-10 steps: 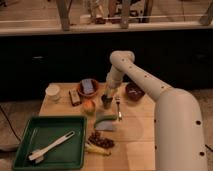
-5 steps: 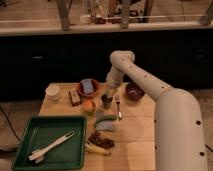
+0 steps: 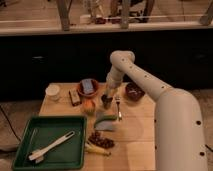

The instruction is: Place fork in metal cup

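The small dark metal cup (image 3: 106,101) stands on the wooden table (image 3: 140,135) just right of the orange fruit (image 3: 89,106). My gripper (image 3: 108,94) hangs directly over the cup, its tip at the cup's rim. The slim silvery fork (image 3: 119,107) lies flat on the table just right of the cup, tines toward the back, handle pointing to the front. The fork is apart from the gripper.
A brown bowl with a blue thing (image 3: 88,87) and a second brown bowl (image 3: 134,92) stand at the back. A white cup (image 3: 52,91) is at the back left. A green tray (image 3: 30,150) holds a white utensil (image 3: 51,146). A green item (image 3: 105,120) and grapes (image 3: 101,140) lie in front.
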